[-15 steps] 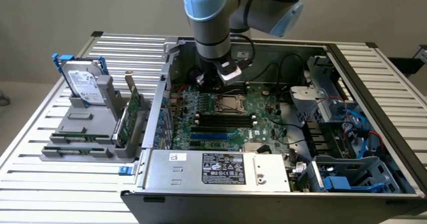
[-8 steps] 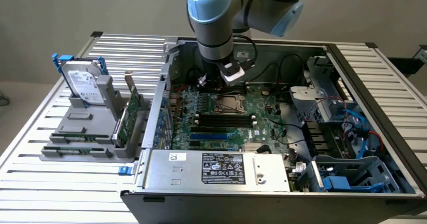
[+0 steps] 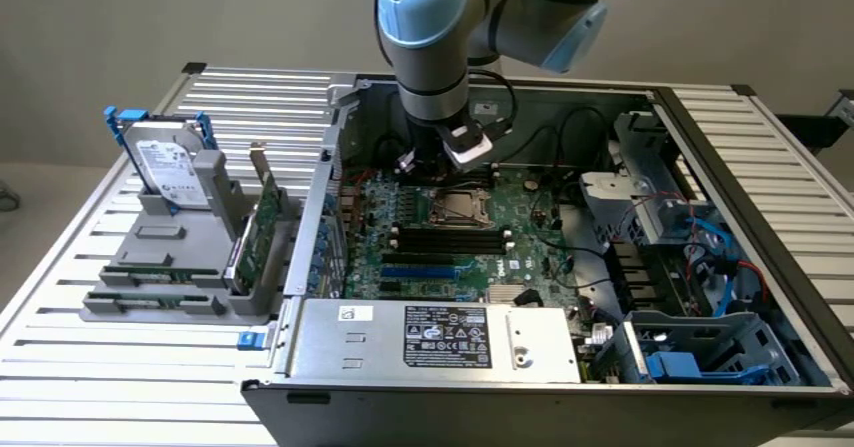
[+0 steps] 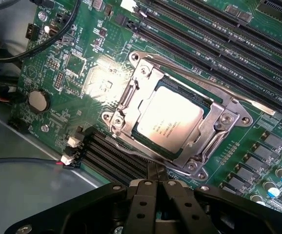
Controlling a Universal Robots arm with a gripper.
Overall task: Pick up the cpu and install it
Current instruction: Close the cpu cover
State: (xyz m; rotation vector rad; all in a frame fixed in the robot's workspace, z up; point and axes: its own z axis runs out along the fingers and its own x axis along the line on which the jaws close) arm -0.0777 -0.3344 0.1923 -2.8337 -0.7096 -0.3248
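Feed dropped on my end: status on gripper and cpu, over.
Gripper shut, empty, tips by the socket frame edge. Cpu seated in the socket, frame down around it. Nothing lying on top of it.

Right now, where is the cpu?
The cpu lies inside the metal socket frame on the green motherboard, flanked by black memory slots. In the exterior view it is near the open case's middle, close to the gripper.

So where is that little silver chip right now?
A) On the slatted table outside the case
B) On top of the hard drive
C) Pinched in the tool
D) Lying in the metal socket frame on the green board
D: the cpu lies flat inside the socket frame on the green board, while the shut tool is off the chip, by the frame's edge.
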